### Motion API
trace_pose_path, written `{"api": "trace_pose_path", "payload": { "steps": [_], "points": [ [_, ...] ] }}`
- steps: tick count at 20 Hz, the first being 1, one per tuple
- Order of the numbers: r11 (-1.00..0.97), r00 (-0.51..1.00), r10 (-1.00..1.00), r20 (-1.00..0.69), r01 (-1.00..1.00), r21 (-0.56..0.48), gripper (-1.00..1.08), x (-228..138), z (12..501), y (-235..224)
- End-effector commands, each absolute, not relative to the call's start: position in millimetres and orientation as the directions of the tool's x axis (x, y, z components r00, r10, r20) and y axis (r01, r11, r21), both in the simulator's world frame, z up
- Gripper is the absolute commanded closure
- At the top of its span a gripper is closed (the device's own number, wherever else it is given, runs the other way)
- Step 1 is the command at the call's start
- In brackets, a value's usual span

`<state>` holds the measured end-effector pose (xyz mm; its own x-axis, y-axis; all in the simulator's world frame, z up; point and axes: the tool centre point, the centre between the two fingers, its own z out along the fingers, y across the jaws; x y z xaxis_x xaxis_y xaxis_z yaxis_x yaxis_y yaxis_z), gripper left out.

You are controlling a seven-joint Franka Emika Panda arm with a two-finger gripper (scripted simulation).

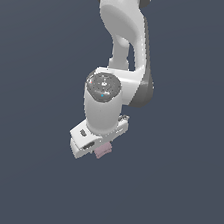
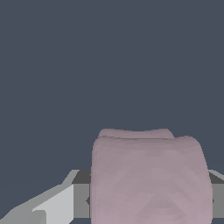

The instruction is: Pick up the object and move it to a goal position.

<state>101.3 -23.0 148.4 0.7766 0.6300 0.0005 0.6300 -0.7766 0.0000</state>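
The object [image 1: 103, 150] is a tiny pale pink blocky lump that pokes out under the white hand of my gripper [image 1: 99, 147] in the exterior view. It seems to hang above the flat dark grey ground. In the wrist view the object [image 2: 151, 179] fills the space between my fingers [image 2: 59, 204], whose grey-white pads press against its sides. The gripper is shut on it. No marker of a goal position shows in either view.
The white-grey arm [image 1: 121, 39] comes down from the exterior view's upper edge, with its wrist joint [image 1: 103, 86] right above the hand. Around it there is only a plain dark blue-grey surface [image 1: 20, 172].
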Motion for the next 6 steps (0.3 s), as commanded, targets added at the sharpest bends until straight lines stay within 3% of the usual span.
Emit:
{"api": "trace_pose_path", "payload": {
  "steps": [1,6],
  "points": [
    [-0.777,0.777,0.63,0.0,0.63,0.0,1.08,105.3,150.5,-22.3],
    [-0.777,0.777,0.63,0.0,0.63,0.0,1.08,108.0,151.9,-21.8]
  ]
}}
